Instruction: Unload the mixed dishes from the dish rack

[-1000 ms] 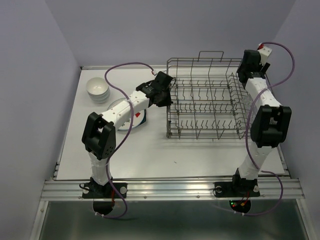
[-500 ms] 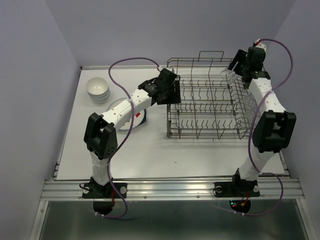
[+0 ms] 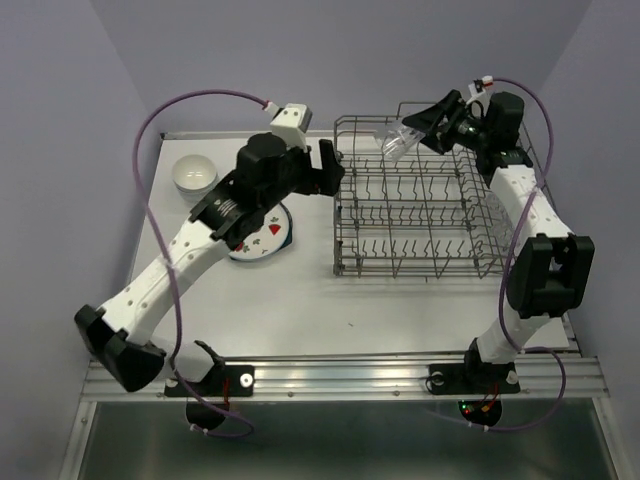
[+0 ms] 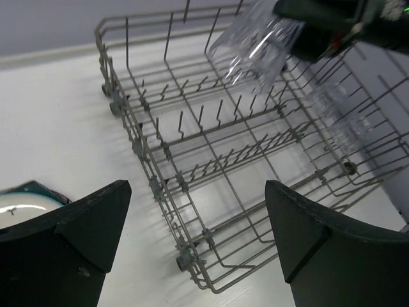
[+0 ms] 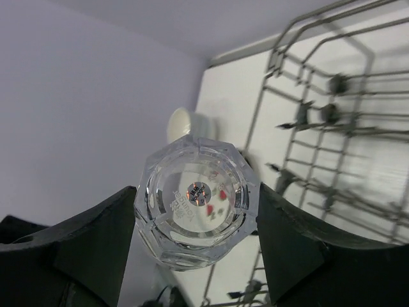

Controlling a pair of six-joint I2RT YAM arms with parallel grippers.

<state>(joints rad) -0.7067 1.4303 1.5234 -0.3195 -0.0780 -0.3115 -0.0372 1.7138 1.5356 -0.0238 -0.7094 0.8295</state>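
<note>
The grey wire dish rack [image 3: 415, 205] stands at the middle right of the table. My right gripper [image 3: 418, 128] is shut on a clear glass tumbler [image 3: 398, 141], tilted in the air over the rack's back edge. In the right wrist view the tumbler's base [image 5: 197, 201] sits between both fingers. My left gripper [image 3: 332, 172] hangs open by the rack's left side, holding nothing; its fingers [image 4: 70, 236] frame the rack [image 4: 211, 153]. Another clear tumbler [image 4: 342, 118] seems to stand in the rack's far side section. The strawberry plate [image 3: 265, 236] lies on the teal plate [image 3: 287, 238].
Stacked white bowls [image 3: 195, 174] sit at the table's back left, also seen as the bowl [image 5: 183, 121] in the right wrist view. The left arm stretches diagonally over the table's left half. Grey walls close in the back and sides.
My left gripper has opened wide and its arm has risen and stretched out. The right arm swung the tumbler up and leftward from the rack's back right corner.
</note>
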